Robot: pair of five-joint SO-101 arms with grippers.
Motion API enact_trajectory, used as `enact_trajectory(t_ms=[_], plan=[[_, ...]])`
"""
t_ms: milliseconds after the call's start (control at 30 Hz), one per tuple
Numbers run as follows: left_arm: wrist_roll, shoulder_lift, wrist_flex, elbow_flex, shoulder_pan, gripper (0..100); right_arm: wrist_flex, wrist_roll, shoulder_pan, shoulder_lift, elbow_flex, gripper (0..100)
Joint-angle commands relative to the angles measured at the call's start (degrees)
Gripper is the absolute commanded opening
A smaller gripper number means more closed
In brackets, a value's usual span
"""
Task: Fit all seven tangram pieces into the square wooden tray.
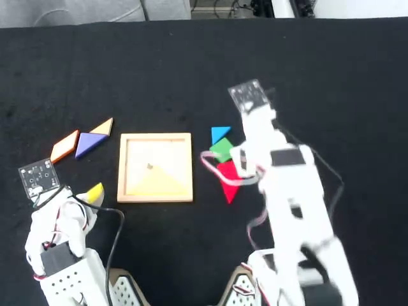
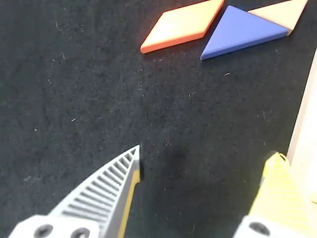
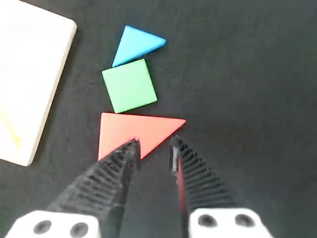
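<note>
R pincer (image 3: 154,143), jaws closing, above red triangle (image 3: 126,129).

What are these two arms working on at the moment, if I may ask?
They are filling the square wooden tray with tangram pieces. One yellow triangle lies in it. The right gripper is closing over the red triangle, next to the green square and light blue triangle. The left gripper is open over the black cloth, near the orange parallelogram, dark blue triangle and tan triangle.
</note>
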Motion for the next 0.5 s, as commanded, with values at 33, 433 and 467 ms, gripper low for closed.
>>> enact_trajectory(t_ms=[33, 433, 467], plan=[[0.3, -0.7, 0.0, 0.1, -0.2, 37, 0.1, -1.3, 0.9, 14.3, -10.3, 6.0], [0.3, -0.7, -0.1, 0.1, -0.2, 37, -2.1, -0.9, 4.1, 27.3, -18.5, 2.1], [0.3, -0.7, -0.1, 0.1, -0.2, 37, -3.6, -0.9, 4.7, 27.4, -18.3, 2.1]])
